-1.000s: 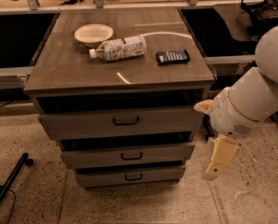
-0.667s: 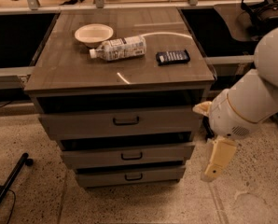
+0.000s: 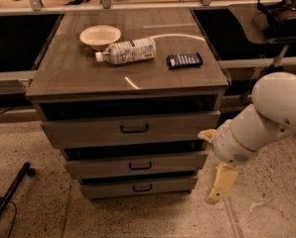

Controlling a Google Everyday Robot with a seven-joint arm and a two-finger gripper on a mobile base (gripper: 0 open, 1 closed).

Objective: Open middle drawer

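The middle drawer (image 3: 103, 166) is the grey-brown wood-grain front of medium height, with a small dark bar handle (image 3: 140, 165). It sits between the tall top drawer (image 3: 88, 132) and the short bottom drawer (image 3: 103, 188). Its front lies about in line with the other two, with a dark gap above it. My gripper (image 3: 219, 185) hangs cream-coloured below the white arm (image 3: 257, 128). It is just right of the cabinet's front right corner, level with the middle and bottom drawers and apart from them. It holds nothing that I can see.
On the cabinet top (image 3: 63, 73) lie a white bowl (image 3: 100, 35), a plastic bottle (image 3: 127, 51) on its side and a dark flat packet (image 3: 184, 60). A black bar (image 3: 9, 195) lies on the floor at the left. A table with a headset (image 3: 284, 9) stands at the back right.
The arm and gripper have moved lower and a little to the left, closer to the cabinet's right side. The drawers have not moved.
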